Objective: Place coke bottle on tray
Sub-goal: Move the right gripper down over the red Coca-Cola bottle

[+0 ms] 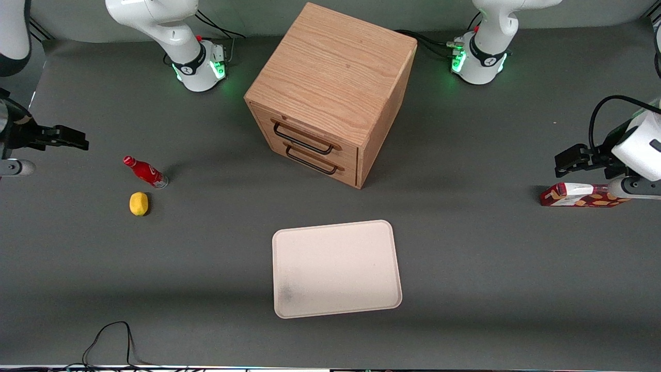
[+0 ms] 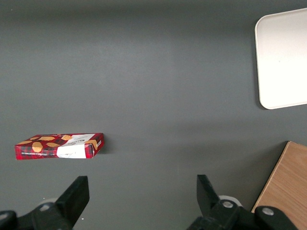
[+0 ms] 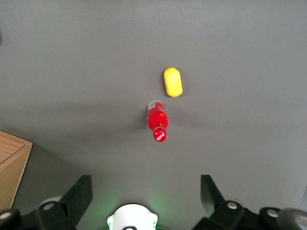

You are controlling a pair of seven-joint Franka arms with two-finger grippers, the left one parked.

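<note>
The coke bottle (image 1: pixel 145 172), small and red with a red cap, is on the dark table toward the working arm's end; the right wrist view shows the bottle (image 3: pixel 158 120) from above. The cream-white tray (image 1: pixel 335 268) lies flat near the front camera at the table's middle, and two corners of the tray (image 2: pixel 283 57) are in the left wrist view. My right gripper (image 1: pixel 77 139) hovers above the table beside the bottle, farther toward the table's end. The gripper (image 3: pixel 146 194) is open, nothing between its fingers, well apart from the bottle.
A yellow lemon (image 1: pixel 138 203) lies just nearer the front camera than the bottle, also in the wrist view (image 3: pixel 172 82). A wooden drawer box (image 1: pixel 330 93) stands mid-table, farther from the camera than the tray. A flat red snack box (image 1: pixel 578 195) lies toward the parked arm's end.
</note>
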